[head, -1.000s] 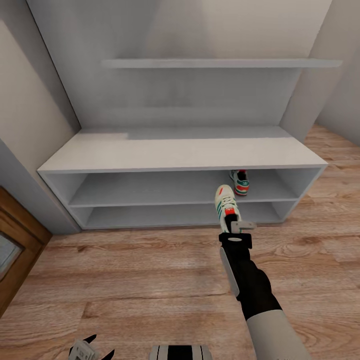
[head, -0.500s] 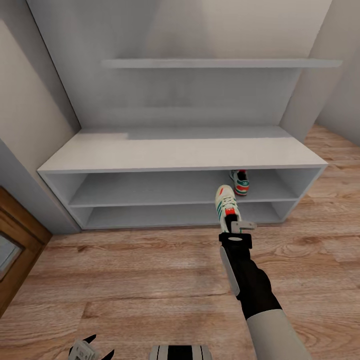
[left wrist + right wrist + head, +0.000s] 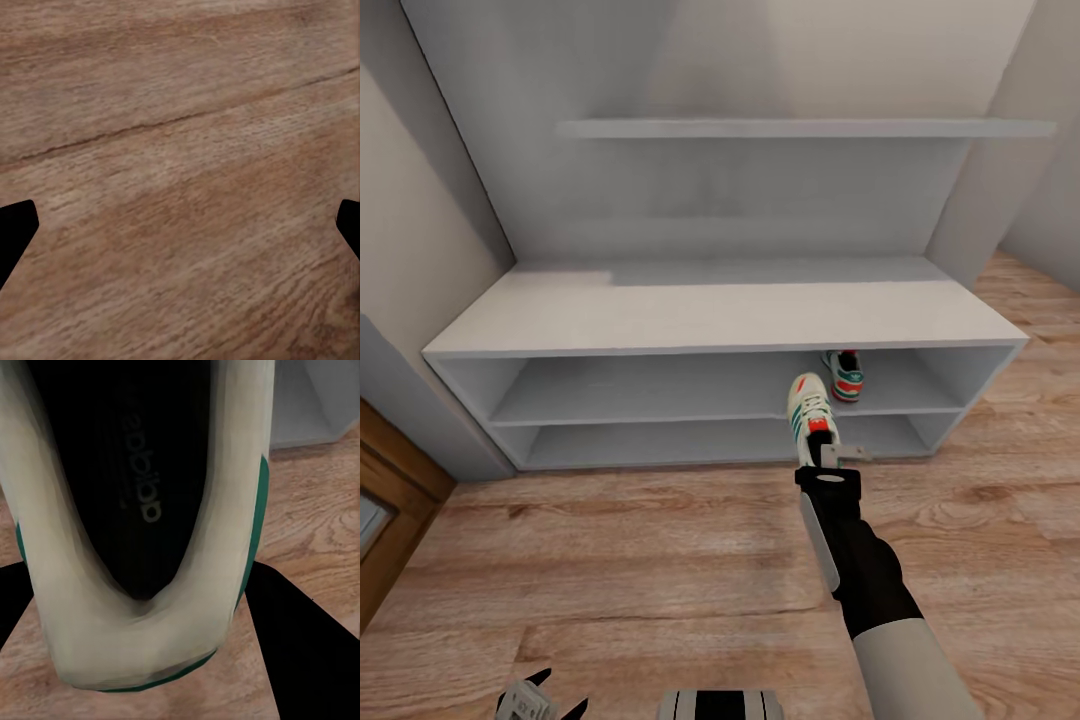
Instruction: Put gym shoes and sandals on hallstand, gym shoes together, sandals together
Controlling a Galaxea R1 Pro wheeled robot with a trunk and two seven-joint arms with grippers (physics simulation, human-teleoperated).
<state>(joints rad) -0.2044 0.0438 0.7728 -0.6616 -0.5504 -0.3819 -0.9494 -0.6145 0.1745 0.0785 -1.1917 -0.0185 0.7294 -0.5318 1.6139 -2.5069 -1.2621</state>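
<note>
My right gripper (image 3: 824,452) is shut on the heel of a white gym shoe (image 3: 809,408) with green stripes and a red-orange tongue tab. The shoe hangs toe-forward in front of the hallstand (image 3: 720,318), level with its two low shelves. In the right wrist view the shoe's heel and black insole (image 3: 142,487) sit between my fingers (image 3: 300,660). The other gym shoe (image 3: 844,372) rests on the upper of the two low shelves, just right of the held one. My left gripper (image 3: 545,700) is open over the corridor floor (image 3: 180,150). The sandals are out of view.
The hallstand's wide bench top is bare, with a long upper shelf (image 3: 800,128) above it. A wooden door (image 3: 390,490) stands at the left, and grey walls close in on both sides. Wood-plank floor (image 3: 640,560) lies between me and the rack.
The whole view has shifted slightly, so the camera moved. The held shoe stays in my right gripper, a touch nearer the low shelves.
</note>
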